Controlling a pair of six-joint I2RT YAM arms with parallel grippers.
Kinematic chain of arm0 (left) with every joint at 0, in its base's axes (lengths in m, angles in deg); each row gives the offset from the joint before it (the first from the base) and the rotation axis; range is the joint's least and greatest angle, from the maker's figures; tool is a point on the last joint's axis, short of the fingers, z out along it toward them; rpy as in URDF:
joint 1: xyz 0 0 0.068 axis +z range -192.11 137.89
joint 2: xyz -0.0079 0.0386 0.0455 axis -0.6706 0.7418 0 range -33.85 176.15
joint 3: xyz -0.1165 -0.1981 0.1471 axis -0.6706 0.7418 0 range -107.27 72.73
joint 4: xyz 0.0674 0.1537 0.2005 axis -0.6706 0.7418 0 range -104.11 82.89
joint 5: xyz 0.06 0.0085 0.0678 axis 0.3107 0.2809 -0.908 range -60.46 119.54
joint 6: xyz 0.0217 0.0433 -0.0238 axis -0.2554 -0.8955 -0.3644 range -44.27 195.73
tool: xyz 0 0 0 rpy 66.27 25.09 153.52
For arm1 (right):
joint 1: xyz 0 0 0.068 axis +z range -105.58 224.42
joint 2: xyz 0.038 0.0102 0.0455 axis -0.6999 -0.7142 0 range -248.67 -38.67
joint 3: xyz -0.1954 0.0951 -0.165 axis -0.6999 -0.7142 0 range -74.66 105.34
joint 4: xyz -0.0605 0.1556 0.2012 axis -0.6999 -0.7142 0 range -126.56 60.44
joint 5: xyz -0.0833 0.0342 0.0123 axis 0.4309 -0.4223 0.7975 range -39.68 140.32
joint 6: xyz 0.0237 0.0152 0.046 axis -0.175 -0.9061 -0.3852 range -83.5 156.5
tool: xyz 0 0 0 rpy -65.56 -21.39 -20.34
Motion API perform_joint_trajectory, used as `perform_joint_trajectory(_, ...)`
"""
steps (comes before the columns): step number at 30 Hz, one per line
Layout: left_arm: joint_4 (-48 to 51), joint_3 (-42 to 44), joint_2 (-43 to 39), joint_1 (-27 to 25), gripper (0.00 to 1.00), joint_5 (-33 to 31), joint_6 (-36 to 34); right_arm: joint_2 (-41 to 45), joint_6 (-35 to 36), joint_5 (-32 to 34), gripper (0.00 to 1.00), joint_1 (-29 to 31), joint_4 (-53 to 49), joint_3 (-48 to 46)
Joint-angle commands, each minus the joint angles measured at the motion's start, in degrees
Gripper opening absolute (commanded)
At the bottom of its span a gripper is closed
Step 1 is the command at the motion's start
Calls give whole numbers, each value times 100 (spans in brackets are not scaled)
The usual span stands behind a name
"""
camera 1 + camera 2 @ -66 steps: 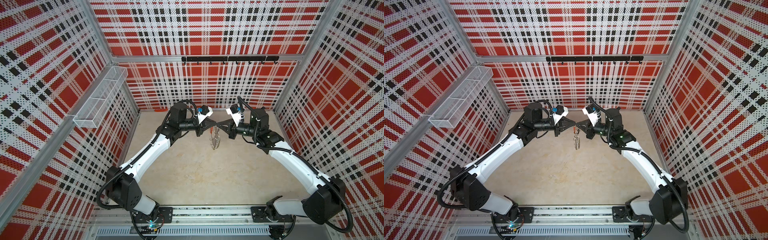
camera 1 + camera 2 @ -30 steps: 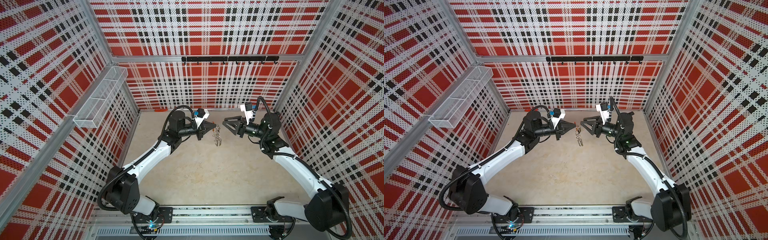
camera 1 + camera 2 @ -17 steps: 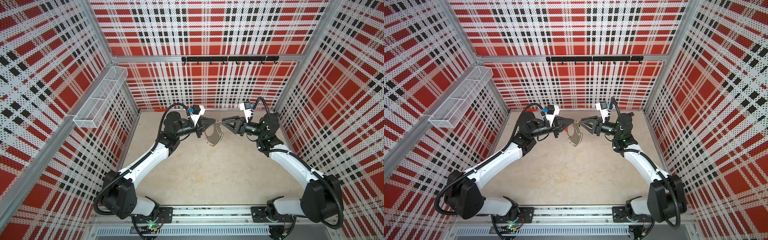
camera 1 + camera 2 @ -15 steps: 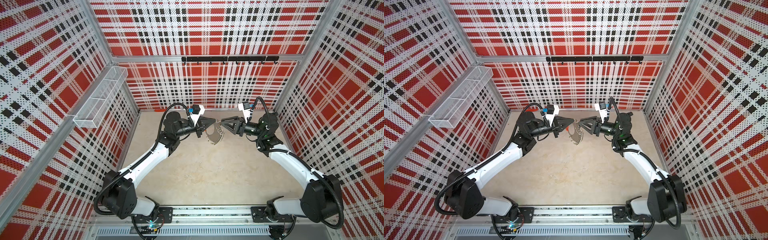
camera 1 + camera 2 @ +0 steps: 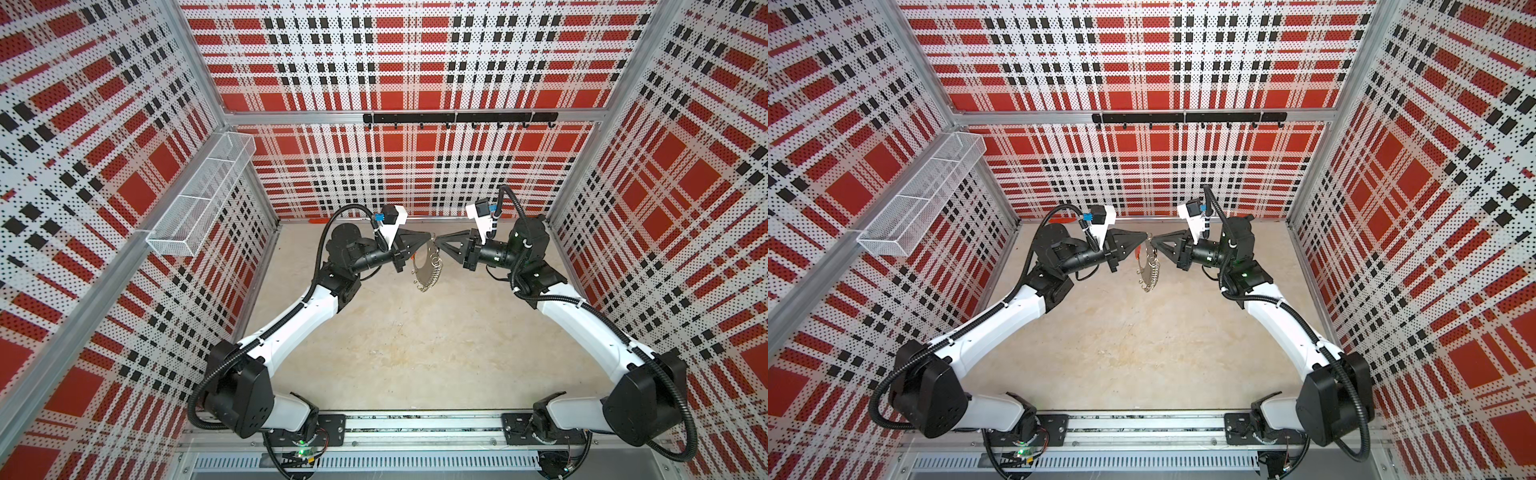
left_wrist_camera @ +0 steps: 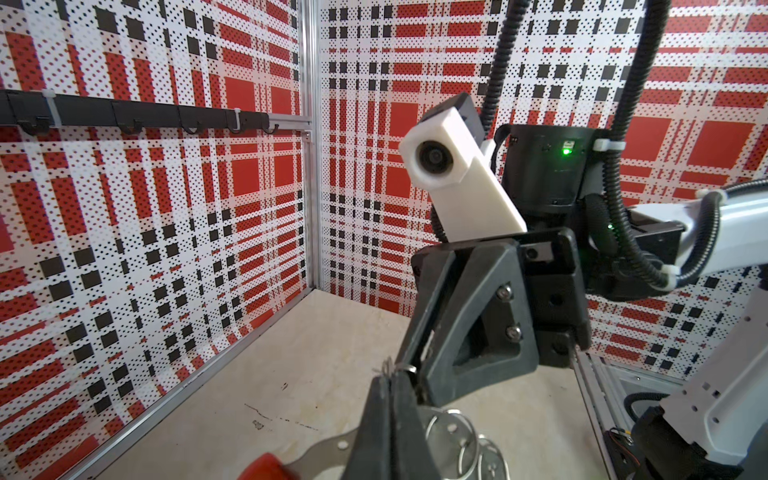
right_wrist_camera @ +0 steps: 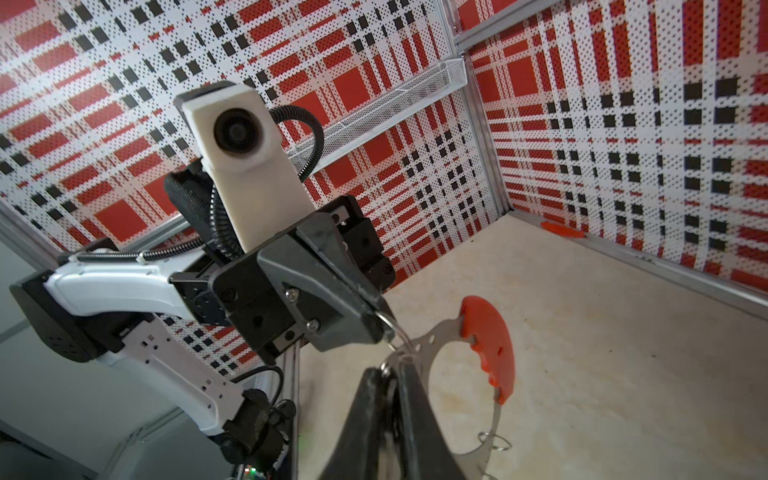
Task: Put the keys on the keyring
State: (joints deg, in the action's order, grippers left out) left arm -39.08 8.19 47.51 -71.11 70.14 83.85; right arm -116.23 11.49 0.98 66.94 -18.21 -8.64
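The keyring (image 5: 424, 272) hangs in the air above the table (image 5: 415, 357), its long axis pointing down from where both grippers meet tip to tip. The left gripper (image 7: 384, 320) has its jaws clenched on a split ring (image 7: 395, 330) at the band's upper end. The right gripper (image 7: 390, 376) looks clamped on the rim just beside it. No key shows in any view. The wire basket (image 5: 195, 208) on the left wall shows nothing inside.

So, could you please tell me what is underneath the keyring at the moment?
Only bare table lies below the keyring, which hangs clear of it, pinched by the left hand and right hand. The small patch right behind its band is covered in both top views.
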Motion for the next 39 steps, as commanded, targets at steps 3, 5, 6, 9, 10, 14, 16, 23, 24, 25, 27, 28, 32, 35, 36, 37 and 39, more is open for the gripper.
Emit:
perform_joint_trajectory(3, -415, -62, -99, -133, 0, -497, 89, 140, 854, 508, 9, 120, -808, 166)
perform_joint_trajectory(5, -528, -39, -111, -180, 0, -864, 156, 153, 932, 560, 9, 167, -847, 159)
perform_joint_trajectory(6, -662, -2, -120, -209, 0, -1044, 222, 134, 937, 547, 9, 187, -839, 161)
perform_joint_trajectory(9, -1165, 127, -96, -330, 0, -1348, 442, 55, 946, 557, 9, 268, -811, 191)
perform_joint_trajectory(10, -1331, 172, -86, -371, 0, -1393, 520, 32, 946, 566, 9, 293, -789, 201)
perform_joint_trajectory(14, -1827, 363, -51, -574, 0, -1604, 725, -48, 922, 598, 9, 357, -715, 208)
perform_joint_trajectory(16, -2085, 505, -50, -672, 0, -1710, 790, -74, 876, 599, 9, 392, -622, 209)
perform_joint_trajectory(23, -2549, 834, -110, -708, 0, -1765, 963, 75, 876, 774, 16, 442, -599, 116)
perform_joint_trajectory(24, -2585, 867, -133, -704, 0, -1766, 968, 134, 866, 860, 21, 439, -637, 96)
perform_joint_trajectory(25, -2609, 892, -144, -704, 0, -1751, 968, 185, 867, 946, 26, 439, -662, 74)
perform_joint_trajectory(27, -2615, 917, -162, -670, 0, -1638, 990, 376, 867, 1186, 35, 404, -664, -13)
perform_joint_trajectory(28, -2624, 937, -170, -661, 0, -1594, 998, 438, 852, 1208, 36, 353, -649, -33)
perform_joint_trajectory(32, -2764, 1059, -226, -607, 0, -1524, 1099, 685, 496, 919, 42, 19, -494, -49)
perform_joint_trajectory(35, -2824, 1084, -240, -559, 0, -1389, 1170, 755, 46, 505, 43, -196, 44, -148)
perform_joint_trajectory(36, -2873, 1113, -245, -555, 0, -1403, 1196, 724, -174, 365, 43, -256, 277, -188)
perform_joint_trajectory(37, -2946, 1127, -243, -559, 0, -1414, 1244, 672, -383, 205, 43, -288, 521, -210)
perform_joint_trajectory(39, -3127, 1128, -204, -548, 0, -1344, 1396, 486, -931, -115, 43, -337, 1102, -245)
